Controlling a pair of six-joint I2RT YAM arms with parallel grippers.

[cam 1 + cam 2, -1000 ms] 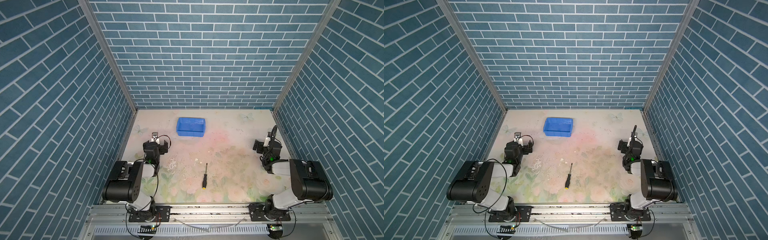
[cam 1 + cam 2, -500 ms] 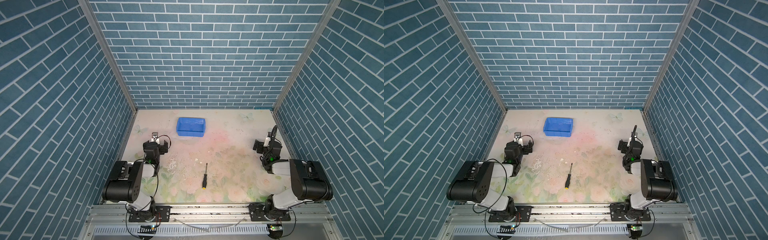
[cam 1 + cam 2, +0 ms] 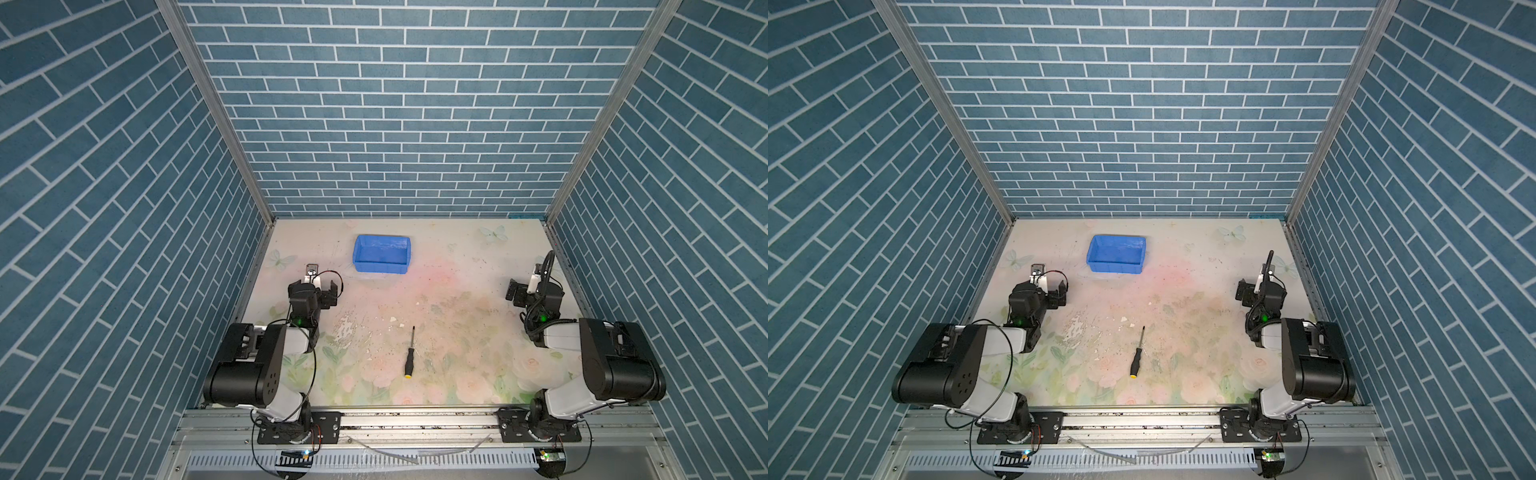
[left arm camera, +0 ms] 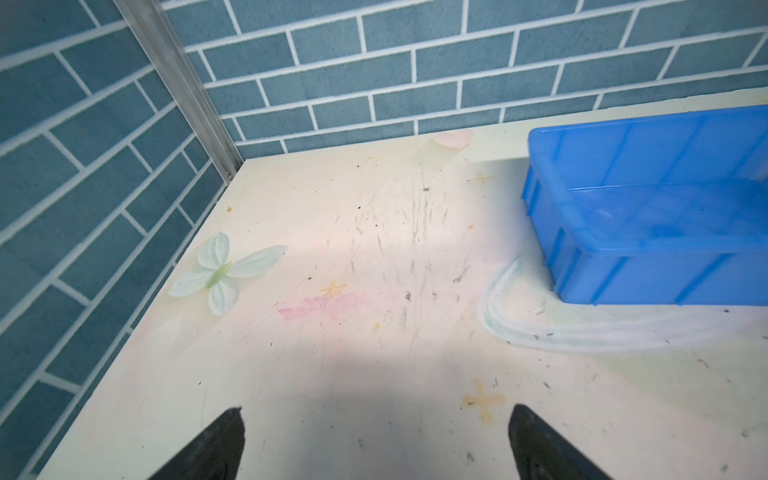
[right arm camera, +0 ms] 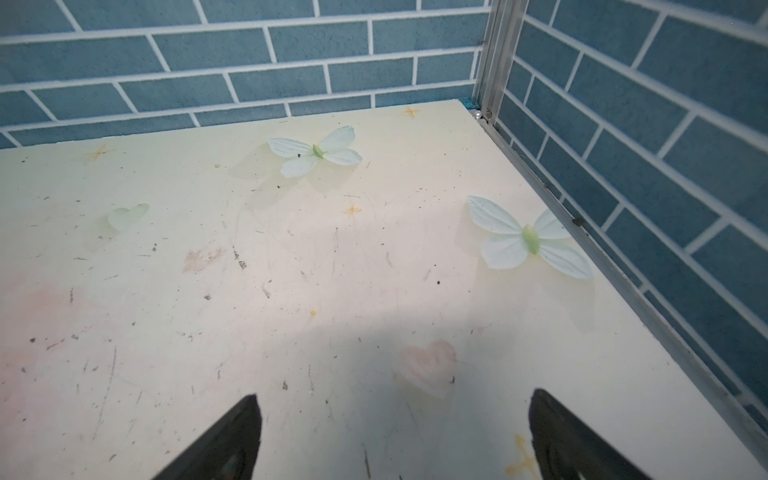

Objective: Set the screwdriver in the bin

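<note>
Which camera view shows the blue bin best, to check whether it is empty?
A top view: both top views show the bin whole from above, with nothing visible inside. The left wrist view shows the bin closer, but cut off at the picture's edge. The right wrist view does not show it.

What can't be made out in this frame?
Screwdriver: tip type too small to tell in both top views; outside both wrist views.
Bin: partly cut off by the left wrist view's edge.
Left gripper and right gripper: all but the open jaw ends cut off by the wrist views' edges.
</note>
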